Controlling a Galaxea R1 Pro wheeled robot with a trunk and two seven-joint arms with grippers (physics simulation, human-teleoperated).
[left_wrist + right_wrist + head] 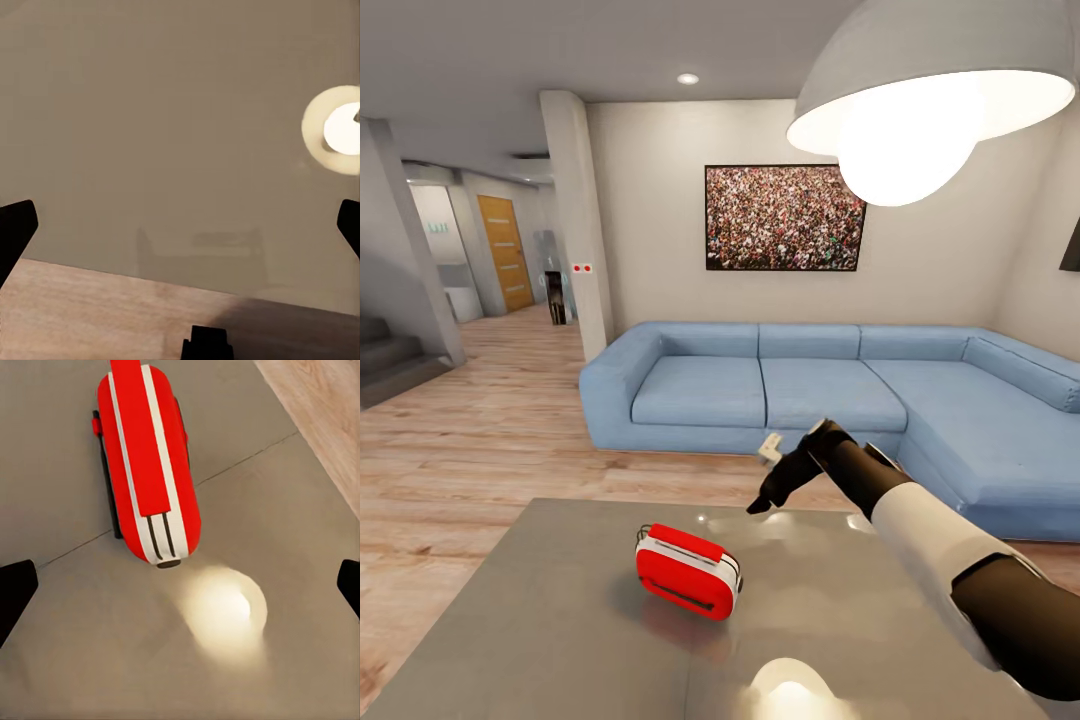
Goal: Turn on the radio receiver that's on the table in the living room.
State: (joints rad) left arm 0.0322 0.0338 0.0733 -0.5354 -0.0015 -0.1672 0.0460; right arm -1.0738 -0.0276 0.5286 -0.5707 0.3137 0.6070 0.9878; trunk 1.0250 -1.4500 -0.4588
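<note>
right gripper (763, 503) raised above the far part of the table (540, 640), beyond and to the right of the radio receiver (688, 571), fingers wide apart in the right wrist view and holding nothing, dark fingertips (16, 592) at both edges of that picture. black wrist and white forearm running back toward the lower right of the head view. below the spread fingers in the right wrist view, the radio receiver (148, 457) lying on the grey tabletop (67, 660), red body with white stripes, a bright lamp reflection (223, 611) just beside its near end. left gripper (180, 225) likewise open and empty in the left wrist view, dark fingertips (15, 229) wide apart over the glossy table surface (150, 112), wood floor (82, 311) along the table's edge. radio receiver resting near the middle of the table, apart from both grippers. beyond the table, light wood plank floor (470, 450), blue l-shaped sofa (790, 390) against the beige wall, framed crowd picture (783, 218) above it, grey dome pendant lamp (935, 85) lit at upper right. hallway with a wooden door (506, 250) and stairs (390, 355) off to the left.
</note>
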